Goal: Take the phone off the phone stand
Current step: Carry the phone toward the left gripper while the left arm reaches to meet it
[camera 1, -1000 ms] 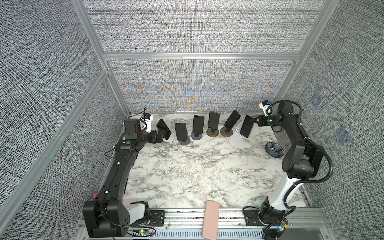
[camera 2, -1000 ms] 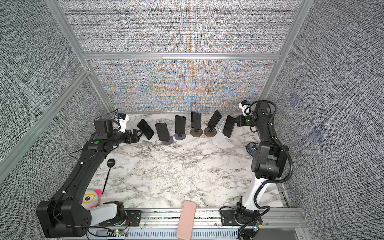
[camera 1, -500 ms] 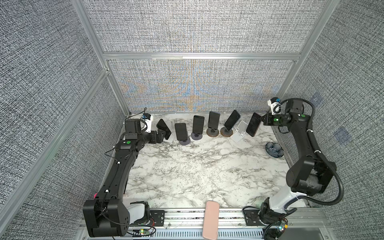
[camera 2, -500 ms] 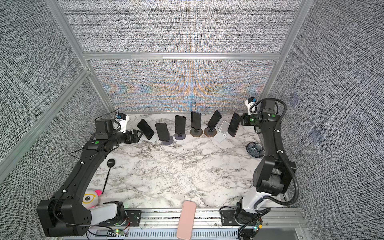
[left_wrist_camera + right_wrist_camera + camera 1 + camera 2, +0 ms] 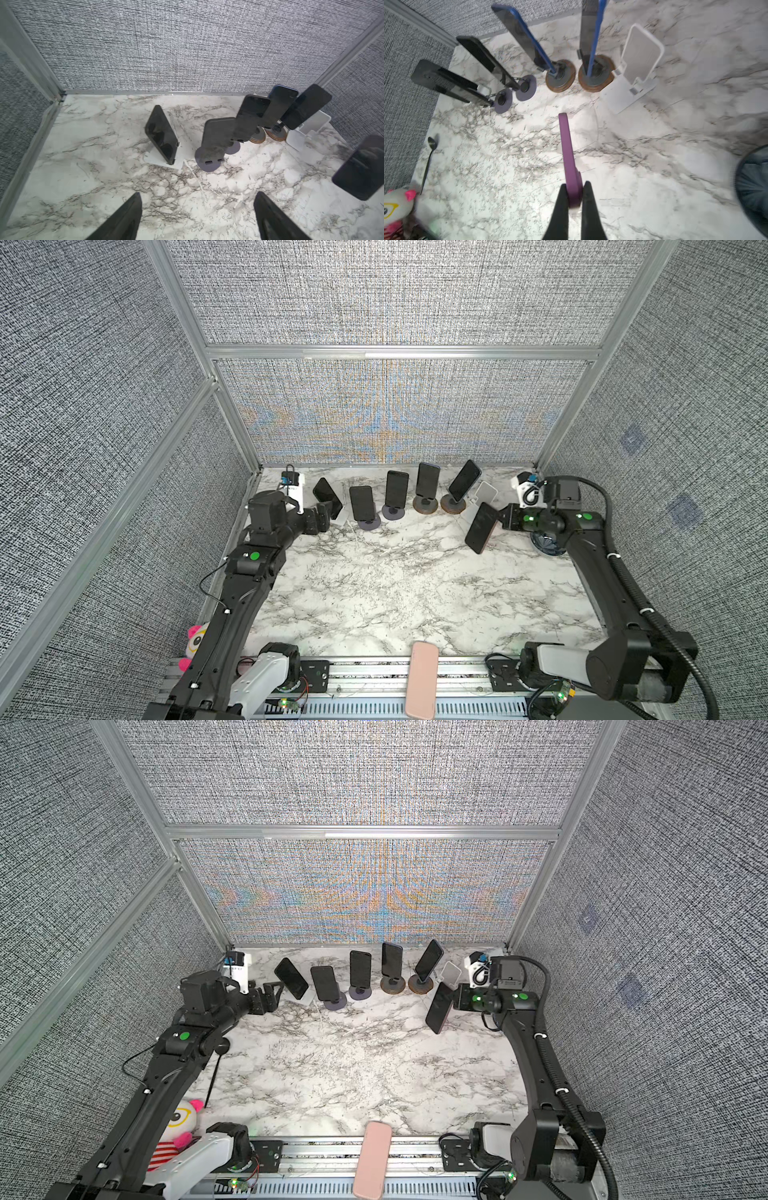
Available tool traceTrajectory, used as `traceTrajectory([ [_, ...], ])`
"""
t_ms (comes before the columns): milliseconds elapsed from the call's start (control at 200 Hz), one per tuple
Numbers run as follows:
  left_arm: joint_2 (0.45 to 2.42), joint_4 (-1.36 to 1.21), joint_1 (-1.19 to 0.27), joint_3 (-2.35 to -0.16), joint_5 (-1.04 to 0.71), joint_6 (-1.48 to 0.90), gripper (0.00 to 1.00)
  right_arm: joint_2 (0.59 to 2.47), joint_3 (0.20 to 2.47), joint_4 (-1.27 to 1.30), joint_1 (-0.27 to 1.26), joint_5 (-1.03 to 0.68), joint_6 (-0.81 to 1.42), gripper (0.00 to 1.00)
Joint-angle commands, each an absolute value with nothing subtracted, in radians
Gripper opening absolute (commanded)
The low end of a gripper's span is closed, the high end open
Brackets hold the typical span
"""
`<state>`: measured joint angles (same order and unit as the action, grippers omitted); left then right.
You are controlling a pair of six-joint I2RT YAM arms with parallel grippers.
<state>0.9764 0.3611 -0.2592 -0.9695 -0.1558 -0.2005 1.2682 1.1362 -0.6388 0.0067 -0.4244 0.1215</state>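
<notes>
My right gripper [image 5: 500,517] is shut on the edge of a purple-cased phone [image 5: 481,527], which hangs tilted above the marble, clear of the bare white phone stand [image 5: 483,494] behind it. In the right wrist view the phone [image 5: 567,153] is edge-on between the fingers of the right gripper [image 5: 574,188], with the white phone stand [image 5: 636,68] beyond it. My left gripper [image 5: 322,519] stands open at the back left, beside a dark phone [image 5: 327,497] on a white stand. In the left wrist view nothing lies between the fingers of the left gripper [image 5: 198,194].
Several more phones [image 5: 397,488] lean on round-based stands along the back wall. A pink phone [image 5: 422,680] lies on the front rail. A dark bowl [image 5: 548,544] sits under the right arm. A spoon [image 5: 216,1065] and a plush toy [image 5: 178,1123] lie at the front left.
The right gripper has lifted the purple phone off the white stand and brought it forward. The stand now stands bare. The left arm has hardly moved.
</notes>
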Motion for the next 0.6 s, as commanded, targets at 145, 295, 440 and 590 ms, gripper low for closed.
traceTrajectory([
  [145,1.01,0.241,-0.592,-0.838,-0.013,-0.388,0.89,1.255,1.039,-0.561,0.181,-0.464,0.333,0.0],
  [295,1.17,0.124,-0.78,-0.842,-0.03,-0.386,0.93,1.281,1.04,-0.563,0.243,-0.52,0.367,0.0],
  [440,1.332,0.094,-0.873,-0.924,-0.187,-0.359,0.98,1.319,1.071,-0.631,0.269,-0.594,0.363,0.0],
  [590,1.435,0.051,-0.907,-0.946,-0.252,-0.385,0.99,1.339,1.058,-0.621,0.29,-0.632,0.387,0.0],
])
